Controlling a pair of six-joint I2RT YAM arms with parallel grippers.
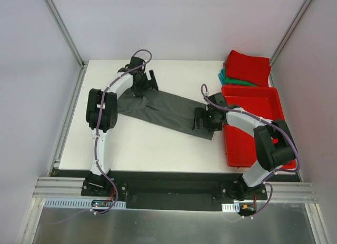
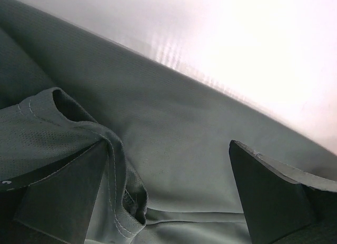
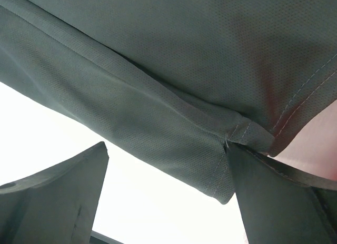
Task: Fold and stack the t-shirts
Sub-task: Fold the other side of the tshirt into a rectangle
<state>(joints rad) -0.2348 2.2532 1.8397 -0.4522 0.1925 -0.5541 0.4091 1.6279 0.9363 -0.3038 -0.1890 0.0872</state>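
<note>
Charcoal t-shirt (image 1: 168, 110) beneath left end effector (image 1: 145, 84)

charcoal t-shirt (image 1: 168, 110) outstretched, red (image 1: 247, 68) atop teal (image 1: 227, 79)

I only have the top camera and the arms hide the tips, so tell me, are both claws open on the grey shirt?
Observer: From its wrist camera, the left claw is open; a hemmed fold of the grey shirt drapes over one finger.
Operator: And the right one?
Observer: The right claw is open too; a stitched corner of the shirt meets one fingertip, nothing clamped.
</note>
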